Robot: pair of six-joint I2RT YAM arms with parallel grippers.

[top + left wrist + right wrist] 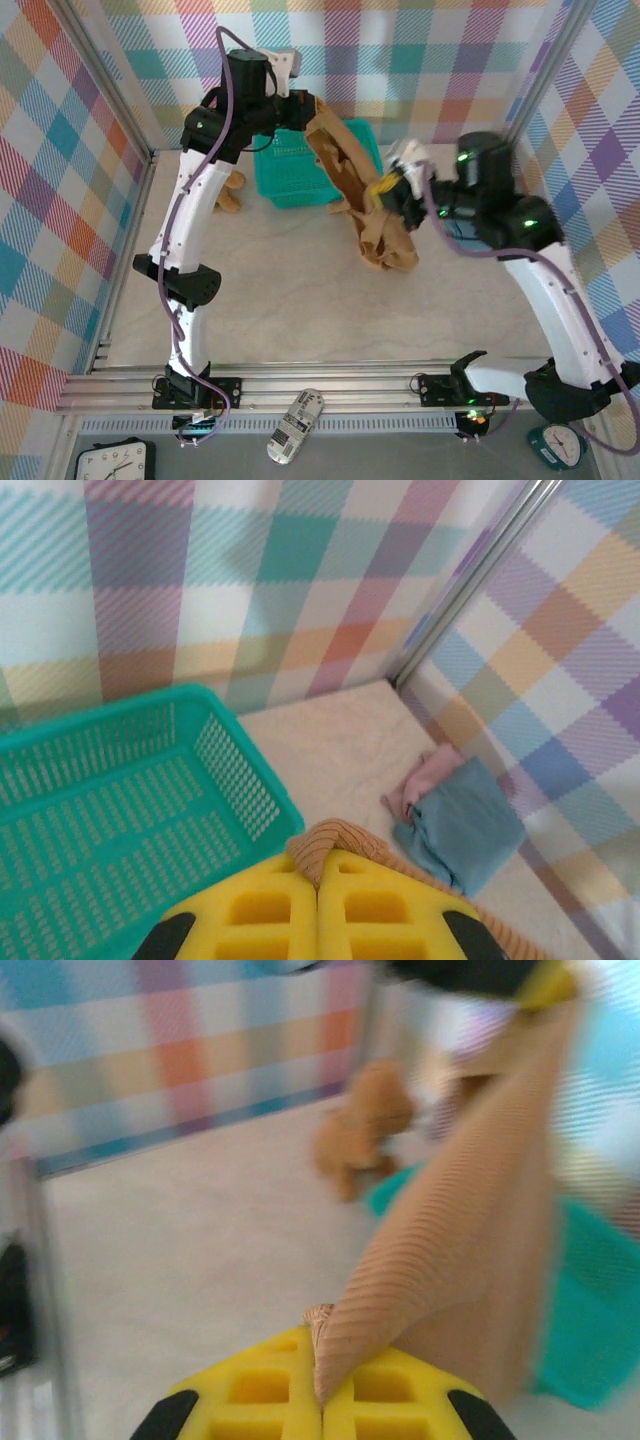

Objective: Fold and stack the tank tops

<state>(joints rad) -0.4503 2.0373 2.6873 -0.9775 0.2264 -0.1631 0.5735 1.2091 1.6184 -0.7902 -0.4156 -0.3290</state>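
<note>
The brown tank top (380, 240) is held above the table (280, 290), pinched in the closed jaws of the left gripper (318, 872) and the right gripper (322, 1375), beside a teal basket (285, 172).

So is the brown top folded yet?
No, unfolded: the ochre tank top hangs stretched between the shut left gripper and right gripper.

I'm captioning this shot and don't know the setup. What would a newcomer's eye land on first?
The ochre brown tank top, strung up in the air above the middle of the table, pinched between the shut left gripper and right gripper. Then the teal basket behind it, and the pink top and blue top lying together near a corner.
</note>
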